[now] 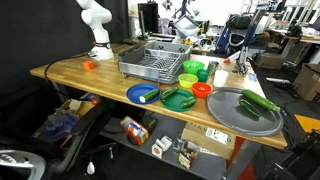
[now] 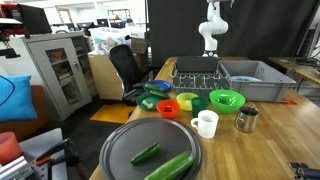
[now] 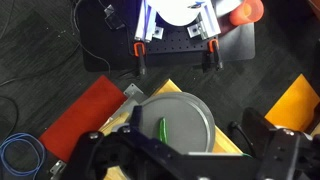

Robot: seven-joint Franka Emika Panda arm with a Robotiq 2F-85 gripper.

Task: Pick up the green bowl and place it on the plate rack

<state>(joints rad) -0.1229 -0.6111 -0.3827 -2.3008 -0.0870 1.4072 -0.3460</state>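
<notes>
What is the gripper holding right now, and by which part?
Nothing. The gripper is open and empty; the green bowl sits on the table, away from the arm.

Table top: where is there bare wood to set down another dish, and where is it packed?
Bare wood lies between the small orange object, the plate rack and the blue plate. Another open stretch sits beside the metal cup. It is crowded between the rack and the round grey tray, where the green bowl and other bowls cluster.
</notes>
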